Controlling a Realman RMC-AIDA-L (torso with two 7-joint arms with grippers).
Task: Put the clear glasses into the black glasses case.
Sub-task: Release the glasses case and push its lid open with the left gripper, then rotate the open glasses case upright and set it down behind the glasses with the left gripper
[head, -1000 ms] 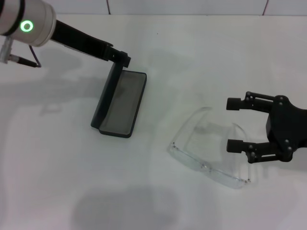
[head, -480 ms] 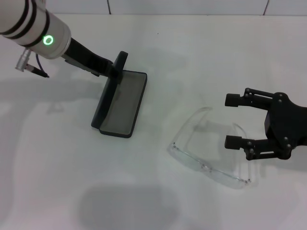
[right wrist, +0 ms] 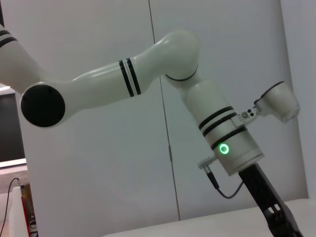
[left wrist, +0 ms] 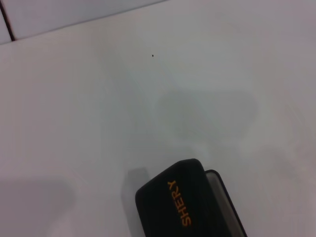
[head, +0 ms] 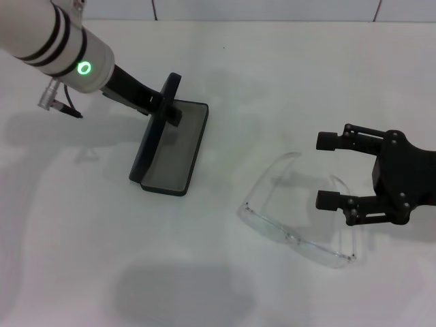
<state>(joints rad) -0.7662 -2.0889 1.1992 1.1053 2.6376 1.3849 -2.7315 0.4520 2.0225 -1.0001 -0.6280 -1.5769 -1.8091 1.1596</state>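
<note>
Right gripper (head: 328, 170), fingers spread, has crept nearer my clear glasses (head: 294, 214); left gripper (head: 167, 102), part open, is at the black glasses case (head: 170, 146) lid, whose gold lettering only its wrist view shows.

A plain white table (head: 225, 286) fills the head view, marked with soft grey shadows. Along its far edge runs what looks like a pale tiled wall (head: 272, 8) with dark seams. In the right wrist view, white wall panels (right wrist: 89, 163) rise behind, split by a vertical joint.

Left arm (head: 61, 48) swung nearer, claw (head: 158, 105) now behind case lid (head: 155, 126); right claw (head: 330, 170) edged left.
</note>
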